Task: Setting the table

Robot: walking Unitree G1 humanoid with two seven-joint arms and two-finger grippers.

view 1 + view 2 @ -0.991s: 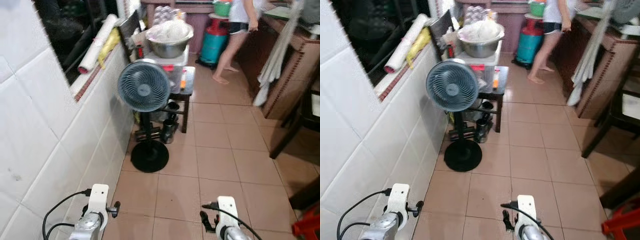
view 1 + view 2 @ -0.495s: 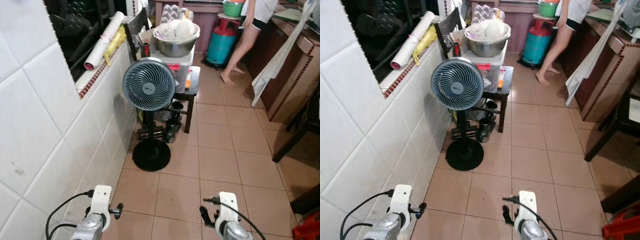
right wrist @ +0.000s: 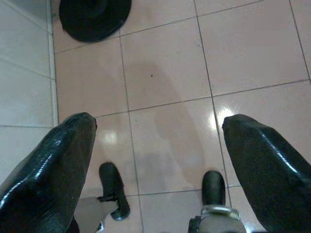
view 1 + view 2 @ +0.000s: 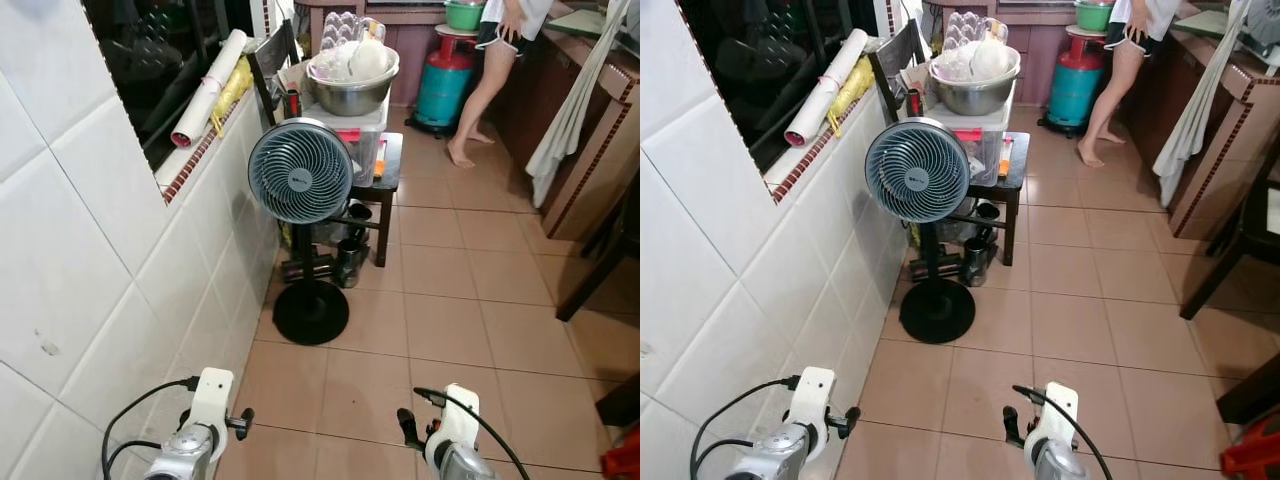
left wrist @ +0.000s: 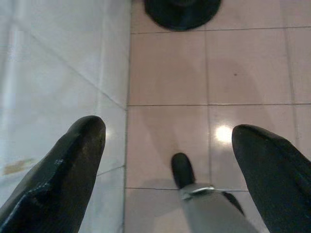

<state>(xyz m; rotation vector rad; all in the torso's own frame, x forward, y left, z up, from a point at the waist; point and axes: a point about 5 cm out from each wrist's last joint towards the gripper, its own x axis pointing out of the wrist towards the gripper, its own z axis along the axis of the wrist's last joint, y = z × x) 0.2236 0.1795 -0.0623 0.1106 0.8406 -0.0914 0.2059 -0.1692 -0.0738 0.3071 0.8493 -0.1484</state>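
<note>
1. My left end effector [image 5: 165,160] hangs low over the tiled floor [image 4: 450,330], fingers spread apart and holding nothing; my right end effector [image 3: 158,155] is the same, wide apart and empty
2. I can see no tableware for the setting within reach; the nearest dishes are a steel bowl [image 4: 350,88] heaped on a small dark table [image 4: 385,175] ahead, well apart from me
3. A standing fan [image 4: 300,185] is just beside the white tiled wall [image 4: 90,260], in my path; walking on, I judge I could clip its round base [image 4: 311,312] and topple it
4. A person [image 4: 495,60] stands far ahead by the counter; I might crowd them
</note>
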